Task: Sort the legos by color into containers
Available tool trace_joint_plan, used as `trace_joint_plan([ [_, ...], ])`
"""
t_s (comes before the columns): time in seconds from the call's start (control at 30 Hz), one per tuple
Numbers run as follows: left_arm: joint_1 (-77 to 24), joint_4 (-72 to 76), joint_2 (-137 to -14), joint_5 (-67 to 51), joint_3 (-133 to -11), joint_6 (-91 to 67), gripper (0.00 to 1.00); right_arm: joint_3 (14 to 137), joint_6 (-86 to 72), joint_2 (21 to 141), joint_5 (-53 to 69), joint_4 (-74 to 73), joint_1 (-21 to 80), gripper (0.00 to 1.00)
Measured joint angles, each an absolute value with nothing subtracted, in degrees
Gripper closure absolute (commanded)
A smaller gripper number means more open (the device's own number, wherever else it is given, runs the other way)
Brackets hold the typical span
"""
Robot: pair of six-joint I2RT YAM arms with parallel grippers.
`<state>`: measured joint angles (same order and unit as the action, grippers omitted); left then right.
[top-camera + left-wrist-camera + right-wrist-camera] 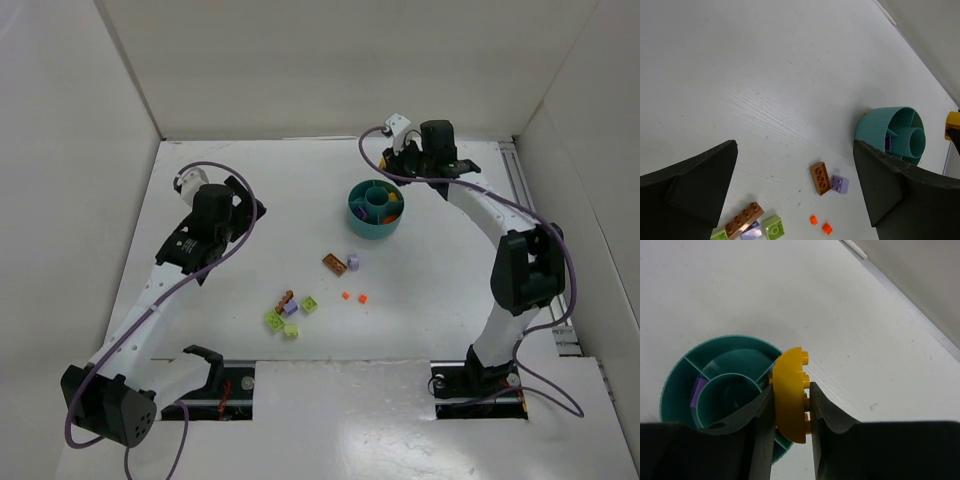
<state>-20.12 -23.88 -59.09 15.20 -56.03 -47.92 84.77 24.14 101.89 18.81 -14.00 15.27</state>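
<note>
The round teal dish [375,226] stands right of centre; a lilac brick [698,391] lies in one compartment. My right gripper [791,387] is shut on an orange-yellow half-round brick [791,405] and holds it above the dish's rim [671,385]; in the top view it is at the far rim of the dish [450,167]. My left gripper [794,145] is open and empty, above bare table to the left [246,203]. A brown brick [820,178] touches a lilac brick [839,184]. Two orange-red bits [813,219] lie near them. A long brown brick [744,219], lime green bricks [772,227] and another lilac one [751,231] cluster nearer.
White walls enclose the table at the back and on both sides. A metal rail [520,190] runs along the right edge. Both arm bases sit at the near edge, with purple cables looping over the arms.
</note>
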Motion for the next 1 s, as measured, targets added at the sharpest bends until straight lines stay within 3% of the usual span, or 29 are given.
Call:
trace_joint_plan([
  [1.0,-20.12,-23.38,-60.53,14.20,-56.40,-47.35,0.00,85.34,17.54,106.96,19.92,-17.58,12.86,0.83],
])
